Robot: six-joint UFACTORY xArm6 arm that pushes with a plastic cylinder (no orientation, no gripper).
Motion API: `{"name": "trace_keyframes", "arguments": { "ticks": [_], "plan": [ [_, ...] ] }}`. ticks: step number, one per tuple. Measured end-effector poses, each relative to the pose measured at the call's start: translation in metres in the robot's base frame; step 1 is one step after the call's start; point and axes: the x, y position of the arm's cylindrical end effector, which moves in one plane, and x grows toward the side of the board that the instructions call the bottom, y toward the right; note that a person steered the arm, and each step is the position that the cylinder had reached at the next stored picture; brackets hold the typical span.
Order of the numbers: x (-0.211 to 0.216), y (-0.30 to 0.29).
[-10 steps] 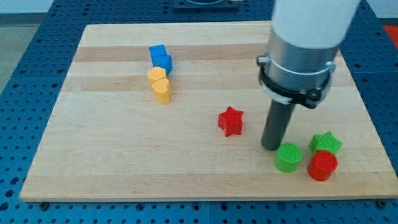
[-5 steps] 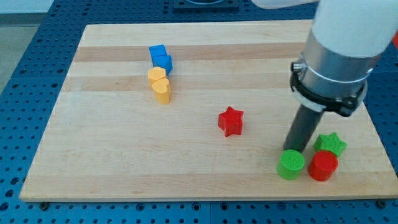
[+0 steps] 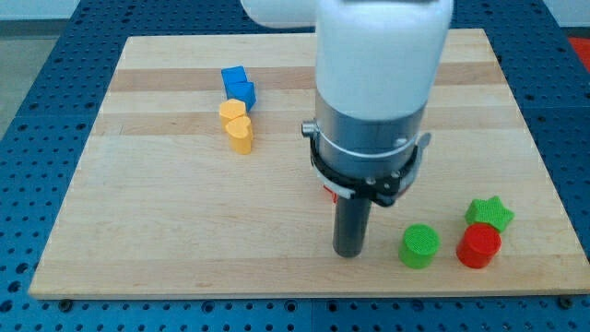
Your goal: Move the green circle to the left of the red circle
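Observation:
The green circle (image 3: 419, 246) sits near the view's bottom right of the wooden board (image 3: 166, 212). The red circle (image 3: 479, 246) is to its right with a small gap between them. My tip (image 3: 348, 252) rests on the board just left of the green circle, not touching it. The arm's white and grey body hangs above the tip and hides most of the red star (image 3: 330, 193).
A green star (image 3: 489, 213) sits just above the red circle. A blue block (image 3: 238, 85) and a yellow block (image 3: 237, 126) stand in a column at the view's upper left.
My tip moved from above the green circle to its left. The green circle slid slightly left and away from the red circle. The arm now covers the red star.

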Motion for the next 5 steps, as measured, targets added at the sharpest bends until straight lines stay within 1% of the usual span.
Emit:
{"name": "trace_keyframes", "arguments": {
  "ticks": [2, 3, 4, 5],
  "plan": [
    [0.001, 0.053],
    [0.001, 0.065],
    [0.001, 0.017],
    [-0.003, -0.076]
  ]
}}
